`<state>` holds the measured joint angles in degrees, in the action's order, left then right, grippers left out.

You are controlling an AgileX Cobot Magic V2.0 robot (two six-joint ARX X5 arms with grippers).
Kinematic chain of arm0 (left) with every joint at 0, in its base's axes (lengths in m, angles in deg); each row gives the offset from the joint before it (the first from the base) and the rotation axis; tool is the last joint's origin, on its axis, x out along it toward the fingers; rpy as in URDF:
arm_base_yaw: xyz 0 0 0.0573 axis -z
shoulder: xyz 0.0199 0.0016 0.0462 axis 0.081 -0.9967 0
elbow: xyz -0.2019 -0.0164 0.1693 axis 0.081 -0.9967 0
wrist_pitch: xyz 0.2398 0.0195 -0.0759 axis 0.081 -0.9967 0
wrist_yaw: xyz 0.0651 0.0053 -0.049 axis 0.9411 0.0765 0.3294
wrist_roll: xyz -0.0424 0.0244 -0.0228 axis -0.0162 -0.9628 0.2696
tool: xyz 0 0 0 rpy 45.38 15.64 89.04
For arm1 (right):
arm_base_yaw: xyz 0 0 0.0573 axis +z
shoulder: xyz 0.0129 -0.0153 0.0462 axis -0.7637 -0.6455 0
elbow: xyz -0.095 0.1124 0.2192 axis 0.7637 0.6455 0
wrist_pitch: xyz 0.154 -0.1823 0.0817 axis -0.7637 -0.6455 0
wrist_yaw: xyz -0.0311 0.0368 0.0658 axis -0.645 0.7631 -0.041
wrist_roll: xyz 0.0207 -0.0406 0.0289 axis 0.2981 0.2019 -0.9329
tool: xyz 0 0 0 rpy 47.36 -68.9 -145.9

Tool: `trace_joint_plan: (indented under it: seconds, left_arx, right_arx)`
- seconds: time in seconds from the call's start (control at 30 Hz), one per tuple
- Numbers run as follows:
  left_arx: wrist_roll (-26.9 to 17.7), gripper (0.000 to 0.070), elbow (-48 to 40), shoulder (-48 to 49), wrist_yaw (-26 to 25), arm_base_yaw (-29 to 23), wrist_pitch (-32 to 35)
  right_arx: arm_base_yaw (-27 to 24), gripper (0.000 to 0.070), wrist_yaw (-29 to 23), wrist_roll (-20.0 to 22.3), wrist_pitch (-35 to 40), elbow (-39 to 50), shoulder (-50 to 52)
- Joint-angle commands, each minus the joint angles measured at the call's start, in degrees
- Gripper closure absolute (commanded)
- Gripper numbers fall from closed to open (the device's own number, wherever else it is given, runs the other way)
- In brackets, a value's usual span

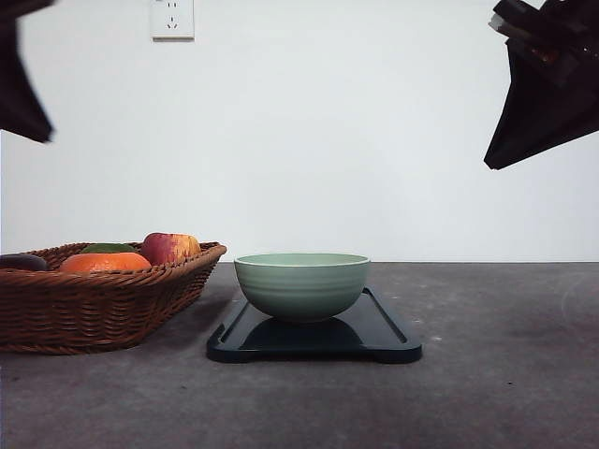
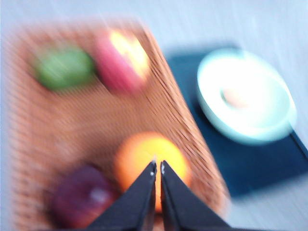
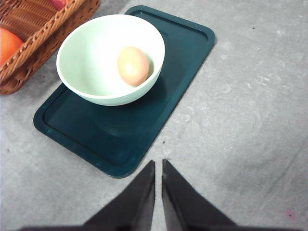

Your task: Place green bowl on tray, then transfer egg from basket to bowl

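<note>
While the green bowl [image 1: 301, 284] is sitting squarely on the black tray [image 1: 384, 337], the egg [image 3: 133, 65] is lying inside it, resting against the bowl's inner wall in the right wrist view. The basket [image 1: 94, 304] is standing just beside the tray on the robot's left, and it is carrying an orange fruit [image 1: 105, 262], a red-yellow apple [image 1: 168, 247], something green [image 1: 108, 248] and a dark purple piece [image 1: 22, 262] at its far left edge. The left gripper [image 2: 158, 168] is hanging above the basket over the orange (that view is badly blurred), its fingers nearly touching and gripping nothing. The right gripper [image 3: 159, 166] is hovering above the grey table [image 3: 250, 120] near one tray corner, fingers also pressed almost together, empty
</note>
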<state>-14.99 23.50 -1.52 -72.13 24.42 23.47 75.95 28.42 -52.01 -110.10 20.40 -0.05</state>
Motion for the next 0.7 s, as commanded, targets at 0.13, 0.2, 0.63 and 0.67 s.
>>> trace_joint_plan:
  seconds: [0.13,0.2,0.63,0.67]
  left_arx:
    - [-1.58,0.0699,-11.71,16.48,-0.15,-8.34,1.93]
    - [-1.97,0.0699,-15.13,22.02,-0.15,-11.0,1.96]
    - [-2.08,0.0699,-28.4,39.81,-0.15,-18.74,3.58]
    - [-2.1,0.0699,-29.36,40.75,-0.15,-18.74,4.8]
  right_arx:
    - [0.24,0.0684,0.02,0.22,0.61,-0.33,-0.3]
    - [0.22,0.0684,0.02,0.22,0.61,-0.33,-0.31]
    - [0.22,0.0684,0.0,0.22,0.61,-0.33,-0.29]
    - [0.22,0.0685,0.0,0.22,0.61,-0.33,-0.28]
